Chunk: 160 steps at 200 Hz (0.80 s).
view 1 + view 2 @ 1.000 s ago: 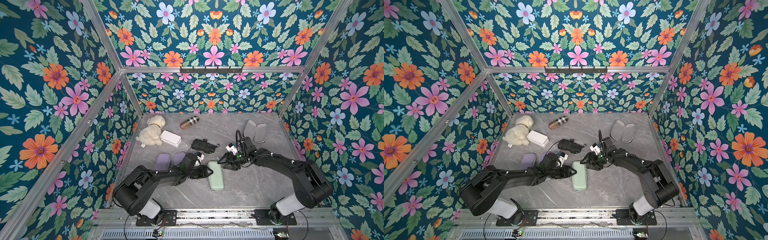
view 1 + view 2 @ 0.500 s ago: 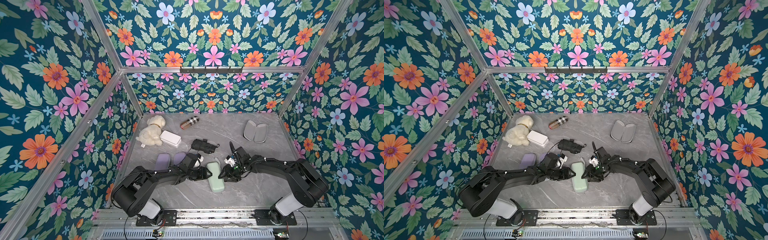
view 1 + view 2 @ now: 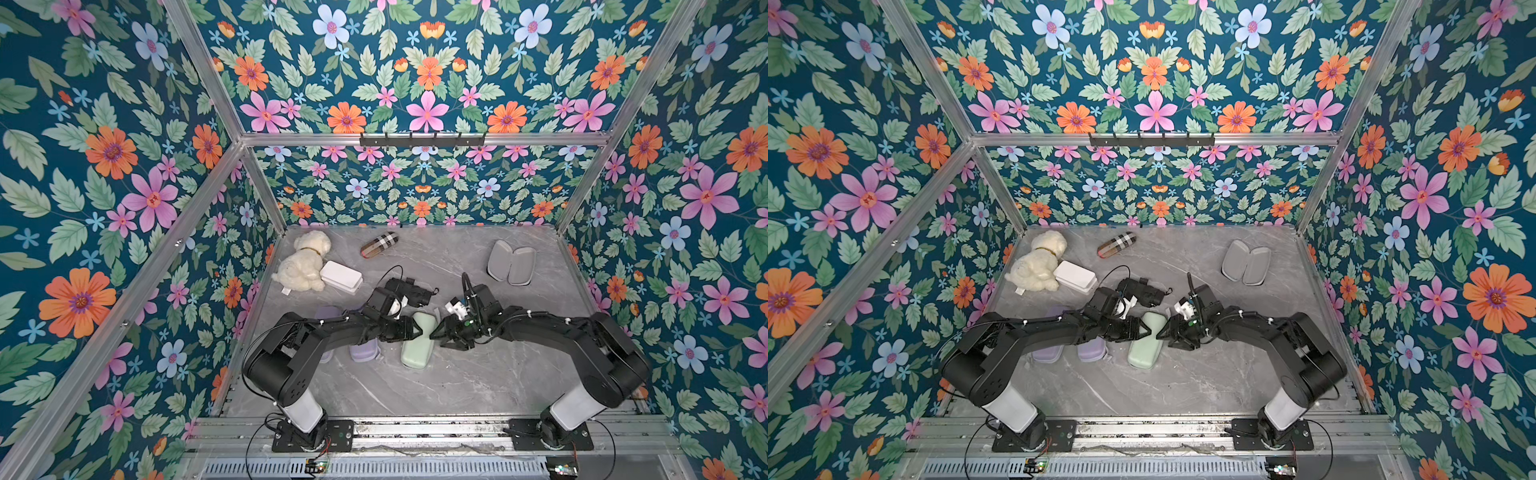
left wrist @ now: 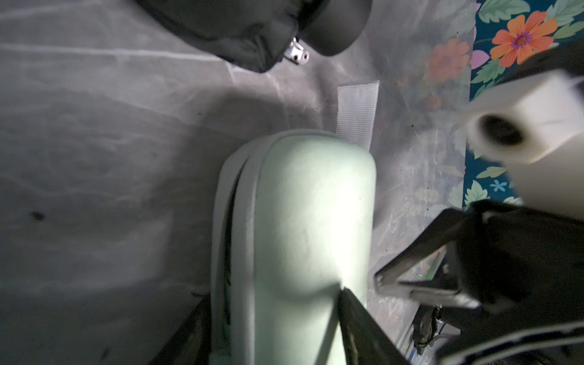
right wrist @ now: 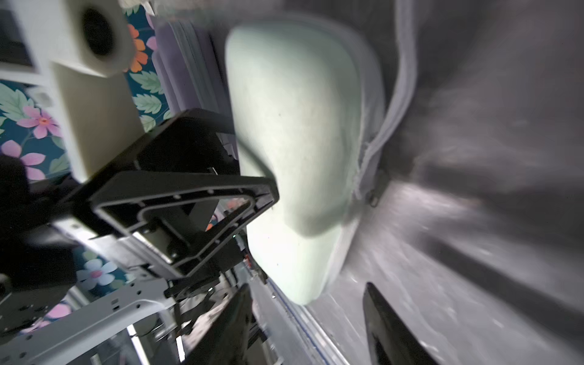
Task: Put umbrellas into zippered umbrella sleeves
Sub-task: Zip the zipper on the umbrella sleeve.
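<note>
The mint sleeve lies flat on the desk between your two arms. Its long axis runs away from the robot's base towards the back wall, with the far end leaning a little to the right. Both arms meet it at its far half, one from each side.

Your left end effector reaches in from the left and straddles the sleeve. One finger presses a shallow dent into the top shell, so it looks clamped on the sleeve, pinning it in place. Your right end effector sits just beside the sleeve's right edge with its jaws spread and nothing between them.

What matters is the zip pull. It sits partway along the sleeve's long edge on the right arm's side, low against the desk, just ahead of the open right jaws. The zip seam follows the long axis, so my guess is the pull has to travel along that line, not across it. The right arm is the free one and the nearer one. No umbrella shows in the sleeve, so I can't tell you it is loaded.
</note>
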{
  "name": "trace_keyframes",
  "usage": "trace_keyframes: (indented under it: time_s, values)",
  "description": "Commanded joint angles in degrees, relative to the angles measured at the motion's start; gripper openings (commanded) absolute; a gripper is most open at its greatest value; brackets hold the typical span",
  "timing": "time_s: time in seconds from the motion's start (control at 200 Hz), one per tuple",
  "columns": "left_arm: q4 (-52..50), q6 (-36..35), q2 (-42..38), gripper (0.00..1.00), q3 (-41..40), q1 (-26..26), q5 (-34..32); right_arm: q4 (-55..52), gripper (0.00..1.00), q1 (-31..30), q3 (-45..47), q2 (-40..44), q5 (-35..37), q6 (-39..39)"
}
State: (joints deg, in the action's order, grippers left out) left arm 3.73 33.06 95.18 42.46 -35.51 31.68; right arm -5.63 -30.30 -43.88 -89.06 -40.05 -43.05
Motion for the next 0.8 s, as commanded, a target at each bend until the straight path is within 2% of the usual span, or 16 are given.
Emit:
trace_keyframes:
  time_s: [0.0,0.175,0.255,0.32,0.375,0.495,0.795]
  values:
    - [-8.07,-4.82,1.04,0.61,0.79,0.00,-2.31,-12.45,0.61,-0.45,0.90,5.13,13.69,15.99]
    - [-10.55,-7.87,3.44,0.61,4.05,0.01,-3.80,0.74,0.59,-1.80,9.50,13.98,21.64,26.19]
    - [-10.76,-8.18,4.46,0.61,4.95,0.05,-3.95,6.82,0.50,-3.79,13.13,16.26,26.09,32.30]
    - [-10.89,-8.39,4.90,0.61,5.33,0.00,-4.30,8.77,0.37,-4.83,14.02,15.41,29.27,35.96]
    - [-11.38,-8.86,5.25,0.60,5.79,0.00,-4.48,11.57,0.33,-5.64,14.61,14.17,30.29,37.85]
    - [-13.94,-10.91,6.05,0.57,7.20,0.00,-5.97,14.46,0.35,-8.78,14.06,11.60,32.66,43.28]
    - [-21.09,-17.86,9.49,0.47,10.88,0.26,-10.26,20.72,0.36,-9.20,12.74,2.23,32.06,46.99]
